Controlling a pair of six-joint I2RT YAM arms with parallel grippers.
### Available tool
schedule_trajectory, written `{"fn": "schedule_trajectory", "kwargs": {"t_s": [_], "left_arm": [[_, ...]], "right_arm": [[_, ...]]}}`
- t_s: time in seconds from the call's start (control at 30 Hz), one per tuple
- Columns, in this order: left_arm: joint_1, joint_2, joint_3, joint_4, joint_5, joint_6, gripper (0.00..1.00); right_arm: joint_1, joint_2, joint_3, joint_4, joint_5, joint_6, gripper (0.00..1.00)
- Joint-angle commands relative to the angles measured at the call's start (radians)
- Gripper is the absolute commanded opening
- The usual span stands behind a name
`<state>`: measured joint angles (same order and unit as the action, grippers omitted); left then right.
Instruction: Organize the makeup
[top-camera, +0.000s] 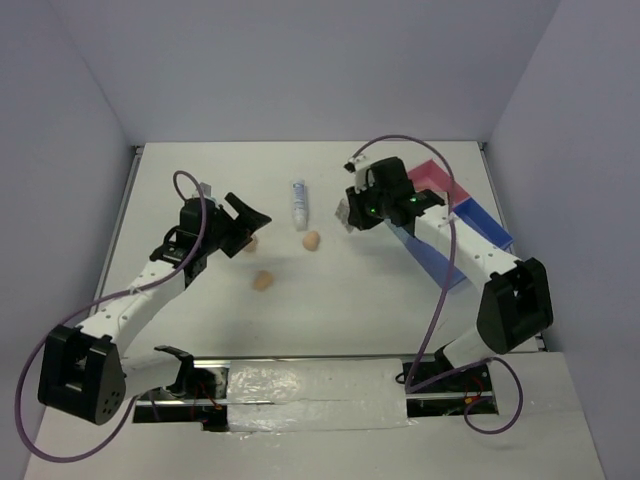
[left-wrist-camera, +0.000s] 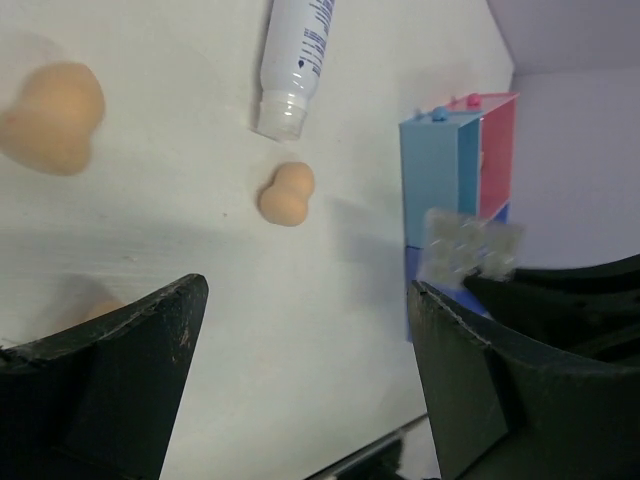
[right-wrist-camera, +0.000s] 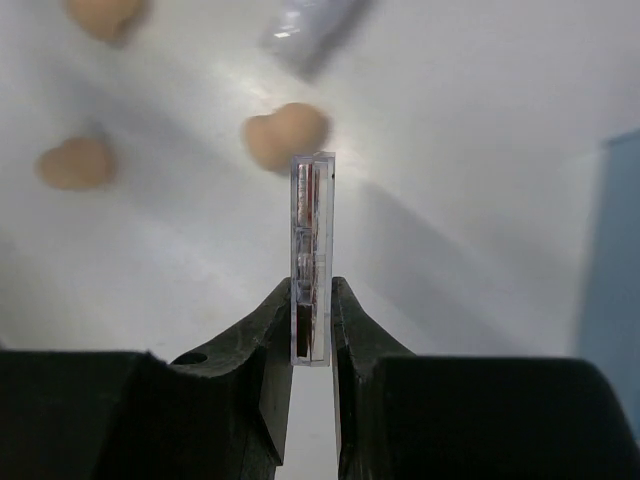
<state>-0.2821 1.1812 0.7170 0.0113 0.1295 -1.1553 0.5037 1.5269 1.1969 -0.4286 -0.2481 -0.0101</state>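
Robotics lab test cell; white table (top-camera: 330, 320) boxed in on three sides by plain pale-lavender wall panels (top-camera: 300, 70); two black-and-white robot arms, left arm (top-camera: 135, 305) and right arm (top-camera: 480, 255), bolted at near edge; purple cables (top-camera: 400, 138) looping loose off arms; shiny white tape (top-camera: 320, 385) along mounting edge; few small items on tabletop: peach sponges (top-camera: 311, 240), tube (top-camera: 298, 205), divided tray (top-camera: 485, 225).

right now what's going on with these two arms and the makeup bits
The right gripper is shut on a clear flat eyeshadow palette, held edge-on beside the blue and pink tray. The left gripper is open above the table and holds nothing. Three peach sponges and the white tube lie loose on the table, not yet sorted.
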Motion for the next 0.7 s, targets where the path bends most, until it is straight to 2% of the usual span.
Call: {"fn": "schedule_trajectory", "kwargs": {"t_s": [0.0,0.1,0.2,0.47,0.67], "left_arm": [[0.003,-0.054,0.081,-0.175,-0.083,0.195,0.94],[0.004,-0.104,0.091,-0.253,-0.125,0.253,0.94],[0.012,-0.143,0.078,-0.301,-0.155,0.279,0.94],[0.037,-0.224,0.025,-0.355,-0.186,0.298,0.95],[0.054,-0.261,0.007,-0.396,-0.205,0.315,0.95]], "right_arm": [[-0.077,-0.088,0.059,-0.018,0.121,-0.205,0.00],[-0.097,-0.115,0.038,0.013,0.259,-0.348,0.00],[-0.129,-0.108,0.018,0.048,0.381,-0.419,0.00],[-0.276,-0.001,0.064,0.080,0.454,-0.516,0.02],[-0.335,0.076,0.070,0.136,0.506,-0.594,0.04]]}}
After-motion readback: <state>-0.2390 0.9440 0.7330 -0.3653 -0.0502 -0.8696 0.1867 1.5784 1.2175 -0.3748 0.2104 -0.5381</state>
